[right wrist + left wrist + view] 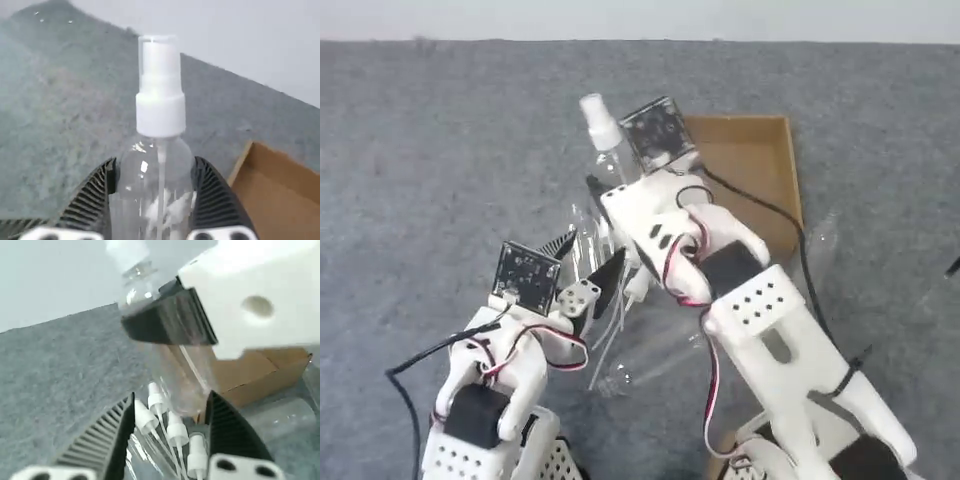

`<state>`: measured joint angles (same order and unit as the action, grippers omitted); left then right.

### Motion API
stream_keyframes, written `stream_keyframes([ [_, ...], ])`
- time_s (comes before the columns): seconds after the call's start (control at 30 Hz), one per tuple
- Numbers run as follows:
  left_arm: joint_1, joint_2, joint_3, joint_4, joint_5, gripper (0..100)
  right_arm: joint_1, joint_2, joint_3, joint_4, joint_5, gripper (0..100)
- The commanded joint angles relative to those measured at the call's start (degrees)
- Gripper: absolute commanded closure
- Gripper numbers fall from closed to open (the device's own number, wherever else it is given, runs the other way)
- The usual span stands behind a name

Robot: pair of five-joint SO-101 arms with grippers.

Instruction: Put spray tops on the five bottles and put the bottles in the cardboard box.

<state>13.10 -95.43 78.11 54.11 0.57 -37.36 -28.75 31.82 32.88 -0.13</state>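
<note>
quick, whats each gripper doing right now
left gripper: open, holding nothing, loose spray tops lying beyond its fingers
right gripper: closed on a clear bottle with a white spray top fitted

Capped bottle (159, 172) (clear) near cardboard box (748, 172)

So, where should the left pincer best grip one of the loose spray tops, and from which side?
Probably the white collar of a spray top, not its thin tube: the collar is wide and looks firm, the tube slender. Come from above with the open left pincer, since the tops lie flat.
</note>
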Motion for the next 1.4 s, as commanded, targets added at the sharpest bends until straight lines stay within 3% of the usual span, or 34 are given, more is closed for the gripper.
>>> stream_keyframes([
  [0.0,0.1,3.1,-0.2,-3.7,-1.1,79,-4.0,-4.4,-5.9,7.6,-0.4,99.2],
  [0.3,0.4,4.0,-0.2,-3.7,-1.1,79,-4.2,-13.3,-5.7,16.3,-0.3,99.2],
  [0.63,0.4,4.0,-0.2,-3.3,-1.0,79,-2.9,-14.6,-4.5,17.1,-0.3,99.2],
  [0.83,0.0,4.0,-0.1,-3.3,-0.9,80,9.0,-12.7,-4.9,7.7,-0.2,99.2],
  [0.97,0.0,4.0,-0.1,-3.5,-1.1,89,14.2,-5.8,-5.0,0.7,-0.2,99.2],
  [1.1,0.0,4.0,0.9,-3.7,-1.1,100,16.9,2.2,-5.0,-8.8,-0.2,99.2],
  [1.23,-0.1,4.0,1.4,-3.7,-1.1,99,18.2,9.0,-6.3,-15.4,-0.2,99.2],
  [1.37,-0.1,4.0,1.5,-3.7,-1.0,99,19.6,16.0,-12.0,-15.8,-0.2,99.2],
])
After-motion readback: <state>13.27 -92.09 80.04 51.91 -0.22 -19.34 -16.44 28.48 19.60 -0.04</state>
